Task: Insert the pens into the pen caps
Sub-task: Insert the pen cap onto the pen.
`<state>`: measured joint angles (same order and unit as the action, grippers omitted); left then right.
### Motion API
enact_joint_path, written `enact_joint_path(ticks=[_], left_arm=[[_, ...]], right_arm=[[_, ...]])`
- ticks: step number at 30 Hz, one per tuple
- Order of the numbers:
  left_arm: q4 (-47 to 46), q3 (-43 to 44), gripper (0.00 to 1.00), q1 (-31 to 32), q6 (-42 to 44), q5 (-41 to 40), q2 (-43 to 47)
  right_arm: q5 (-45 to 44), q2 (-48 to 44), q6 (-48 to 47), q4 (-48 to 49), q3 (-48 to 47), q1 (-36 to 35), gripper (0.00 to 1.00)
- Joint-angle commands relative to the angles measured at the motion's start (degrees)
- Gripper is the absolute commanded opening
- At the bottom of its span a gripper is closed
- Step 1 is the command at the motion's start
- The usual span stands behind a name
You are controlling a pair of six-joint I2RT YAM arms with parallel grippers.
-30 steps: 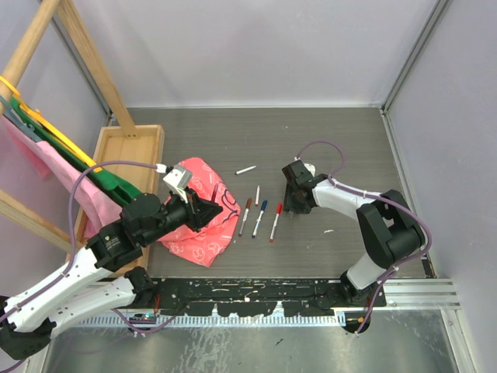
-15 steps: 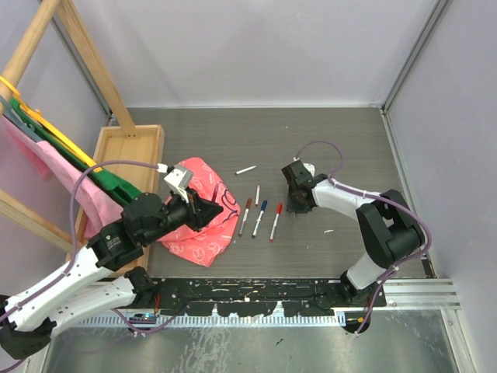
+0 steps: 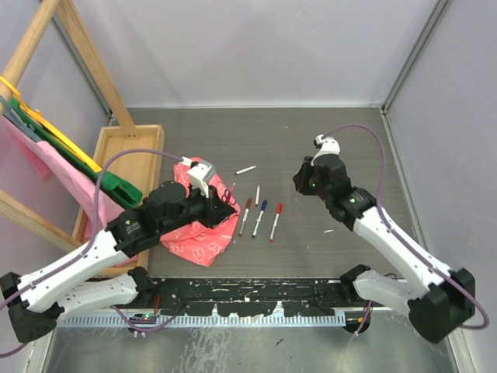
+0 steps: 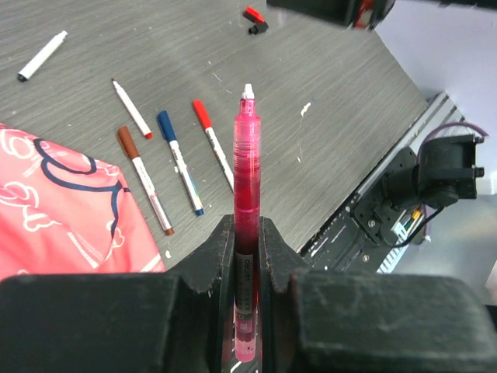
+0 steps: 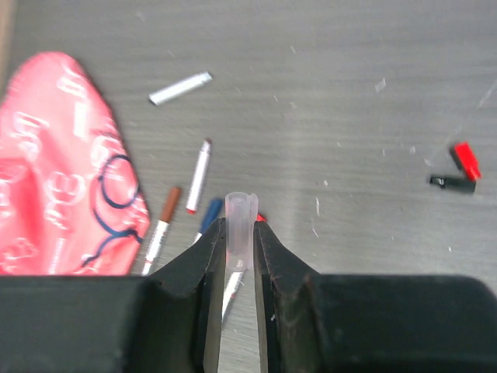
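My left gripper point(image 4: 247, 227) is shut on a translucent red pen point(image 4: 247, 159), whose white tip points away over the table; from above this gripper point(image 3: 223, 203) hangs by the pink cloth. Raised above the table right of the pens, my right gripper point(image 5: 239, 233) point(image 3: 304, 183) is shut on a clear pen cap point(image 5: 241, 214) with its open end outward. Three white pens with brown point(image 3: 245, 216), blue point(image 3: 260, 217) and red point(image 3: 276, 221) ends lie side by side. A short pen point(image 3: 257, 194) and a white one point(image 3: 246, 169) lie beyond them. A red cap point(image 5: 466, 159) and a black cap point(image 5: 452, 183) lie together.
A pink patterned cloth point(image 3: 194, 229) lies left of the pens, under my left arm. A wooden tray point(image 3: 128, 148) and a wooden frame hung with coloured cloths point(image 3: 46, 132) stand at the far left. A metal rail point(image 3: 256, 299) runs along the near edge.
My right gripper closed on the clear cap and rose from the table, moving back and right. My left arm carried the red pen a little to the right.
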<state>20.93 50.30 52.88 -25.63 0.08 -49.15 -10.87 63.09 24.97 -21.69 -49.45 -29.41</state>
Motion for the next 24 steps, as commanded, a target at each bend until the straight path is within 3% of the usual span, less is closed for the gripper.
enact_joint_path(ticks=[1, 8, 15, 24], left_arm=[[-2.23, 3.35, 0.0, 5.12, 1.69, -3.43, -2.38], [-5.95, 6.7, 0.0, 16.2, 1.82, -13.41, -8.81], [-12.36, 7.66, 0.0, 18.28, -0.21, -13.98, -11.92], [-17.13, 8.66, 0.0, 18.44, -0.21, -12.71, -13.08]], right_arm=[[3.05, -10.01, -1.9, 10.71, 3.19, -0.21, 0.0], [6.69, -24.74, 0.46, 15.14, 5.89, -0.21, 0.0], [12.94, -32.22, 6.52, 20.86, 7.03, -0.21, 0.0], [22.6, -31.05, 19.15, 33.53, 9.2, -0.17, 0.0]])
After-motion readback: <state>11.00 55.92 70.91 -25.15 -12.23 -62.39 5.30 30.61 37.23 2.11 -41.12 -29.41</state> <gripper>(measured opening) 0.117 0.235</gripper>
